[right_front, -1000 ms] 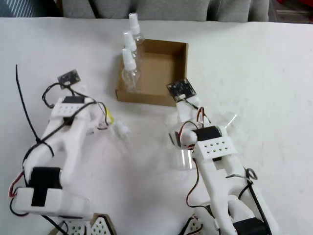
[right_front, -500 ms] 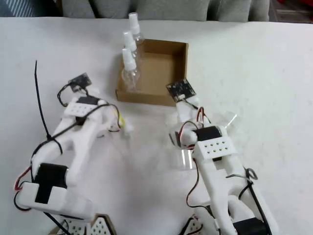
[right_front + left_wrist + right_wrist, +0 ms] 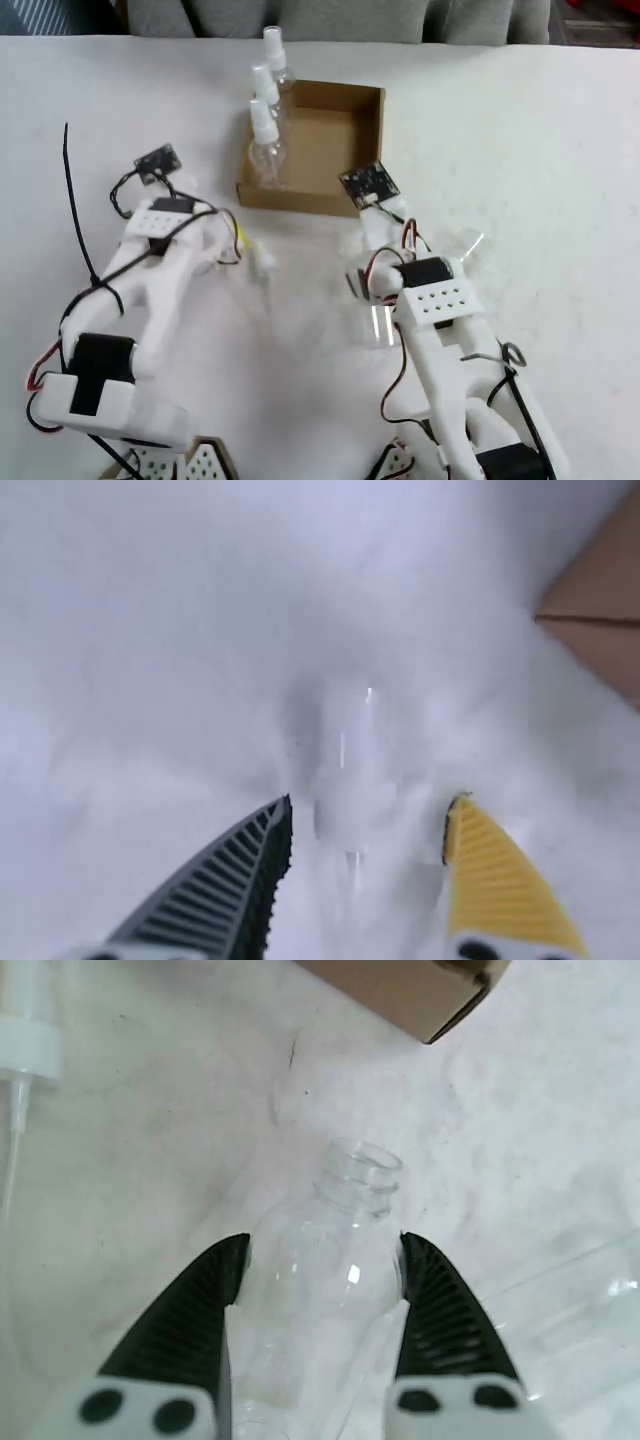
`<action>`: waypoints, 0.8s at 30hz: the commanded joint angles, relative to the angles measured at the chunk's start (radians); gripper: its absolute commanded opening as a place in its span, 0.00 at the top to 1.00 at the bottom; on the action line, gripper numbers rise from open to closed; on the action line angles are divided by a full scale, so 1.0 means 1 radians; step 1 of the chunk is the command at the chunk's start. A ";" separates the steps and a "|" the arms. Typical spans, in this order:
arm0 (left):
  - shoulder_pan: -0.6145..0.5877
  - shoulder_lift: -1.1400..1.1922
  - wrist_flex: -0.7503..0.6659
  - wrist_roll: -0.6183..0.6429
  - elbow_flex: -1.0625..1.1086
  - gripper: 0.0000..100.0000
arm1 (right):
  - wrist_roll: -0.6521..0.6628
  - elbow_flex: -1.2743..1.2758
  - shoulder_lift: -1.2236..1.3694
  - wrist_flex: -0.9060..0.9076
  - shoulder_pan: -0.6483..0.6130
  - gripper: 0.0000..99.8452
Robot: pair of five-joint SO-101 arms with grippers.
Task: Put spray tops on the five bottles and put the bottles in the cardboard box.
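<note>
A white spray top (image 3: 345,770) lies on the white table between the black and yellow fingers of my left gripper (image 3: 367,805), which is open around it. From above, that spray top (image 3: 260,262) is just right of the left gripper (image 3: 240,252). My right gripper (image 3: 318,1245) is shut on a clear uncapped bottle (image 3: 320,1270), its neck pointing at the cardboard box (image 3: 410,990). The high view has this bottle (image 3: 375,322) under the right arm, near the box (image 3: 330,140). Three bottles with spray tops (image 3: 263,125) stand along the box's left side.
A second clear uncapped bottle (image 3: 462,248) lies just right of the right gripper, also seen close by (image 3: 570,1300). A loose spray top (image 3: 25,1050) lies on the table beside the held bottle. A box corner (image 3: 600,600) is near the left gripper.
The left arm has swung right and forward, bringing its gripper up to the spray top, which shifted slightly right. The right arm and its bottle have stayed still.
</note>
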 commanded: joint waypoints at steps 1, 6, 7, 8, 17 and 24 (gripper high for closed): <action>-0.019 -0.002 -0.040 -0.008 -0.006 0.76 | 0.008 -0.008 -0.002 -0.016 0.002 0.98; -0.021 0.012 -0.063 -0.008 -0.006 0.76 | 0.008 -0.008 -0.002 -0.016 0.002 0.98; -0.019 0.030 -0.066 -0.008 -0.009 0.76 | 0.008 -0.008 -0.002 -0.016 0.002 0.98; -0.019 0.053 -0.066 -0.009 -0.015 0.76 | 0.008 -0.008 -0.002 -0.015 0.002 0.98; -0.018 0.114 -0.008 -0.015 -0.081 0.83 | 0.008 -0.008 -0.002 -0.013 0.002 0.98; -0.013 0.113 -0.009 -0.097 -0.087 0.96 | 0.008 -0.008 -0.002 -0.013 0.002 0.98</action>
